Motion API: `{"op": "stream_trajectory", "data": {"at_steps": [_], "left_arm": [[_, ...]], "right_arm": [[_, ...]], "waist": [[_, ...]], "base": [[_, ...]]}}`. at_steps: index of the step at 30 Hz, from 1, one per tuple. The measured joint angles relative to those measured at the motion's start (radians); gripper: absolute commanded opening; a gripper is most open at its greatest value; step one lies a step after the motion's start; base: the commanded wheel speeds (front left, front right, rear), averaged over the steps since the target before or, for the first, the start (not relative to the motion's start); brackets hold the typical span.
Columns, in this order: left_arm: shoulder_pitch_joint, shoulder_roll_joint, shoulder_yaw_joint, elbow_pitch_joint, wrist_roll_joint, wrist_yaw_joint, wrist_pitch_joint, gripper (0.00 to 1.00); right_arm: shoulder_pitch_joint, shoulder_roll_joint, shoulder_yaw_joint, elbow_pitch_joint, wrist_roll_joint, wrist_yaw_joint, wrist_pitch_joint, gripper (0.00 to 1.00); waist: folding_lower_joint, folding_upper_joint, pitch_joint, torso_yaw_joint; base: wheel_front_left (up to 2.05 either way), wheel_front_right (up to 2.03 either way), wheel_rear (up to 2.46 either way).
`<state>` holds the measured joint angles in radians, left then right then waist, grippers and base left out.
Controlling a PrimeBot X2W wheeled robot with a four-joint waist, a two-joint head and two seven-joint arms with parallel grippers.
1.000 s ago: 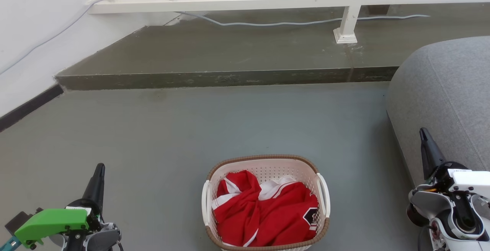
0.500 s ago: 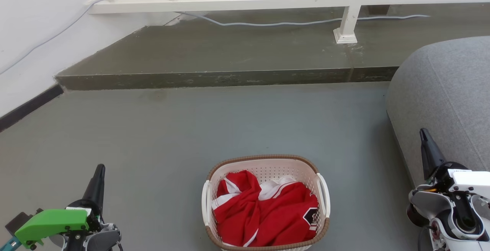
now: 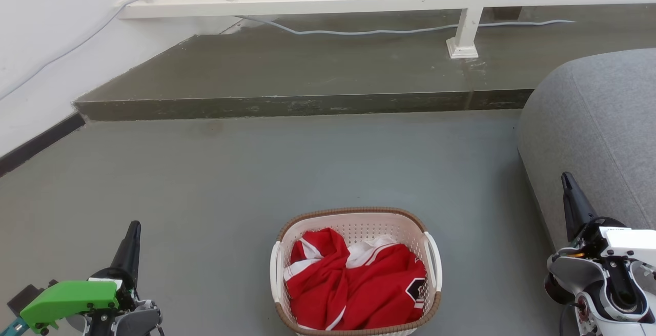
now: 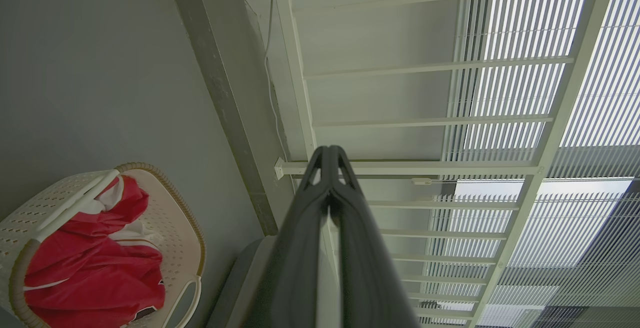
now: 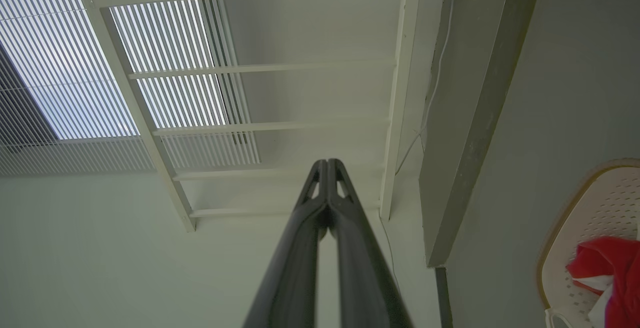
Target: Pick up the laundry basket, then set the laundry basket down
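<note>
The laundry basket [image 3: 353, 221], cream-white and perforated with a brown rim band, stands on the grey floor at the bottom centre of the head view, holding a crumpled red and white garment [image 3: 359, 285]. It also appears at the lower left of the left wrist view as the laundry basket [image 4: 172, 218], and at the right edge of the right wrist view as the laundry basket [image 5: 595, 208]. My left gripper [image 3: 134, 226] is shut and empty, well left of the basket. My right gripper [image 3: 566, 177] is shut and empty, well right of it. In the wrist views, left gripper [image 4: 328, 149] and right gripper [image 5: 327, 162] tips meet.
A grey sofa [image 3: 594, 131] bulges in from the right, close to my right arm. A raised concrete step [image 3: 307, 103] crosses ahead, with a white railing [image 3: 471, 13] and a loose cable [image 3: 369, 31] behind it. A white wall [image 3: 36, 44] runs along the left.
Almost nothing has changed; my left gripper's tip sits a few pixels lower in the head view than a second ago. The basket and my right gripper are where they were.
</note>
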<state>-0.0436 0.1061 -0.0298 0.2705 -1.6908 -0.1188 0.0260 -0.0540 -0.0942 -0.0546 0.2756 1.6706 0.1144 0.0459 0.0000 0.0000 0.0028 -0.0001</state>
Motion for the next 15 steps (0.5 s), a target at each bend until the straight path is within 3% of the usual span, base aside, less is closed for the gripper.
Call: {"op": "stream_trajectory", "data": {"at_steps": [15], "left_arm": [[-0.001, 0.0, 0.001, 0.004, 0.0, 0.0, 0.0, 0.0]], "right_arm": [[0.0, 0.001, -0.001, 0.002, 0.0, 0.0, 0.0, 0.0]], "waist": [[0.0, 0.0, 0.0, 0.0]], "base": [[0.0, 0.0, 0.0]]}}
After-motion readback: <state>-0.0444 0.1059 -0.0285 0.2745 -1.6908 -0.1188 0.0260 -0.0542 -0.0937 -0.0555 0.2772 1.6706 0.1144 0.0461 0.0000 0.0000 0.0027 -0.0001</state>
